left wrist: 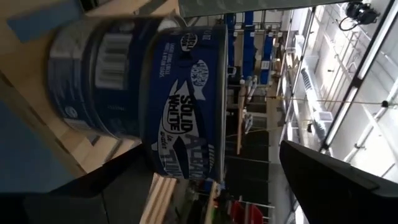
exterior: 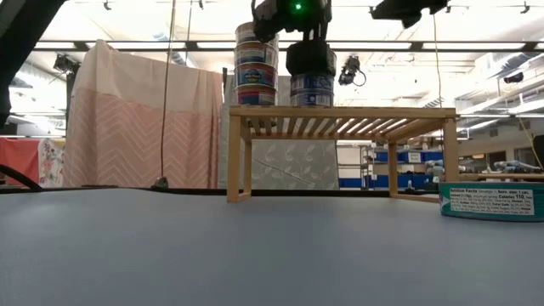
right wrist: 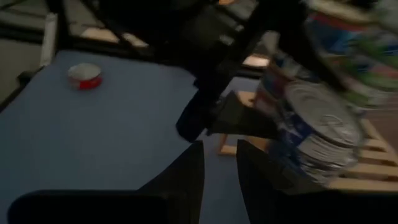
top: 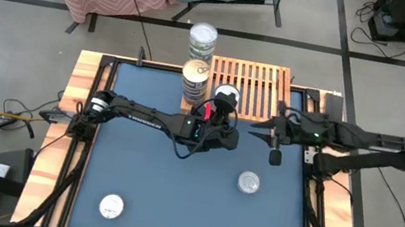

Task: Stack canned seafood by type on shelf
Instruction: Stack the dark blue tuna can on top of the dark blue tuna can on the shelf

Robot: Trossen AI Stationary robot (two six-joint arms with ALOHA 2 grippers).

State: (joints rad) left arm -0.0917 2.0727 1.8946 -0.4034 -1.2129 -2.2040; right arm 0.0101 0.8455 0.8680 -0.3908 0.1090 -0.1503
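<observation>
The light-wood shelf (top: 261,86) stands at the table's far edge. On its left part a dark blue tin (left wrist: 186,99) sits on top of a blue-and-white tin (left wrist: 93,74), also seen in the low view (exterior: 312,91). My left gripper (top: 222,110) is open just on the near side of them, turned on its side. Its fingers (left wrist: 329,180) stand wide of the dark blue tin without touching it. My right gripper (top: 276,147) hovers off the shelf's right end, narrowly open and empty, its fingers (right wrist: 186,168) over the blue table.
Two tall stacks of tins (top: 202,42) (top: 194,79) stand at the shelf's left end (exterior: 255,64). Loose tins lie on the table: one centre right (top: 249,183), one near left (top: 111,207), a red-labelled one (right wrist: 85,76). The shelf's right half is bare slats.
</observation>
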